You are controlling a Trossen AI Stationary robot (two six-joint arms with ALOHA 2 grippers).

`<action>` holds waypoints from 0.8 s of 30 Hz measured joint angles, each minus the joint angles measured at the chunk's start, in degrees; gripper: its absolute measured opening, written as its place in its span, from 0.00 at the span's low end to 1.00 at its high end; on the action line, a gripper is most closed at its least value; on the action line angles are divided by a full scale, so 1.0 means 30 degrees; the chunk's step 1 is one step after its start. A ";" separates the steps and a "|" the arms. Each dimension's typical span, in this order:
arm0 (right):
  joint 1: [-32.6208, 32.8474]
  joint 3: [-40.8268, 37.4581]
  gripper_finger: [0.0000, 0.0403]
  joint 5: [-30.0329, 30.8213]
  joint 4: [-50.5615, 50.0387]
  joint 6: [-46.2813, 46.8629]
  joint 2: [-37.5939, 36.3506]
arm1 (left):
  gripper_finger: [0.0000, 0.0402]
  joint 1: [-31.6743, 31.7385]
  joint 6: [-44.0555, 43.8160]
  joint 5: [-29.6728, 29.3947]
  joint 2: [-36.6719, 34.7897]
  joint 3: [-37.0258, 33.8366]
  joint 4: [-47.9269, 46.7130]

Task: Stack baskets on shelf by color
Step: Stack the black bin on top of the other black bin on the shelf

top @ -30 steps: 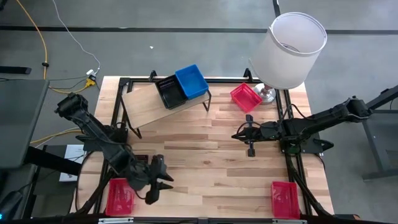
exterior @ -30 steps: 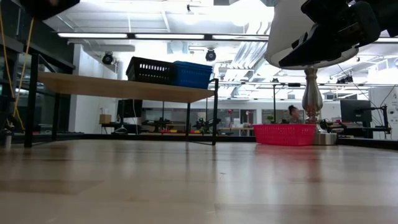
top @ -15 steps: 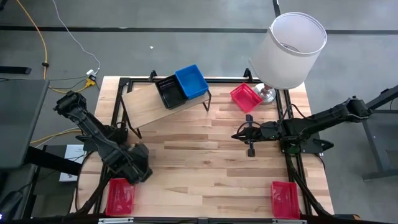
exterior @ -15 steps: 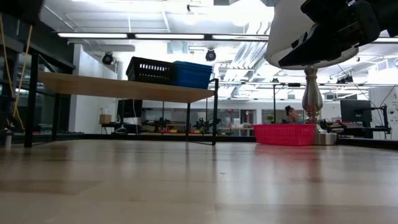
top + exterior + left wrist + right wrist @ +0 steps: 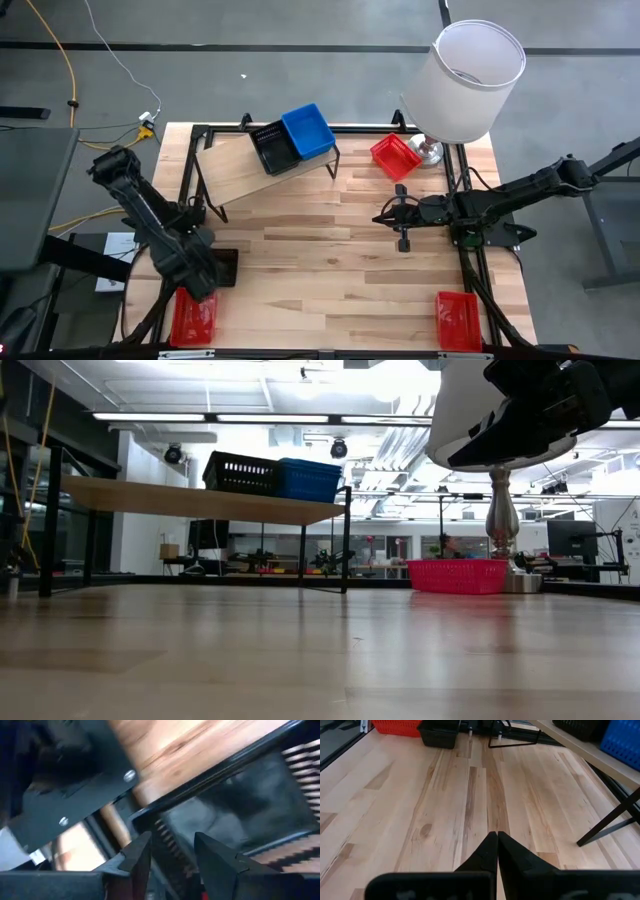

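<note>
Ribbed plastic baskets (image 5: 291, 139) sit on a matt wooden shelf (image 5: 236, 171) over a smooth, striped wooden table (image 5: 330, 260).

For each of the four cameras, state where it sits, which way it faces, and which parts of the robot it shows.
High: above the table, looking straight down; shows the left arm and right arm.
Low: at tabletop height, looking level across towards the shelf; a dark arm part hangs overhead.
Left wrist: on the left arm, close over a black basket; left end effector open.
Right wrist: on the right arm, looking across the tabletop; right end effector shut.
Shared: high and low both show the blue basket on the shelf.
</note>
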 joint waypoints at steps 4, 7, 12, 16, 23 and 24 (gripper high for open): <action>0.0005 0.0000 0.00 -0.0044 -0.0002 0.0003 0.0001 | 0.35 -0.1164 -0.1935 0.0394 -0.0432 -0.0816 0.0073; 0.0006 0.0000 0.00 -0.0047 -0.0007 0.0160 0.0001 | 0.35 -0.2235 -0.3782 0.0509 -0.1131 -0.1350 0.0464; 0.0005 0.0000 0.00 -0.0044 -0.0007 0.0439 0.0000 | 0.35 -0.3839 -0.6493 0.0097 -0.2051 -0.1721 0.1019; 0.0000 0.0000 0.00 -0.0044 -0.0007 0.0439 0.0002 | 0.35 -0.4391 -0.7465 0.0104 -0.2185 -0.2309 0.1574; 0.0006 0.0000 0.00 -0.0044 -0.0007 0.0439 0.0000 | 0.35 -0.4434 -0.7653 0.0214 -0.2171 -0.4295 0.4827; 0.0001 0.0000 0.00 -0.0044 -0.0007 0.0439 0.0002 | 0.35 -0.4434 -0.7663 0.0238 -0.2180 -0.4433 0.4854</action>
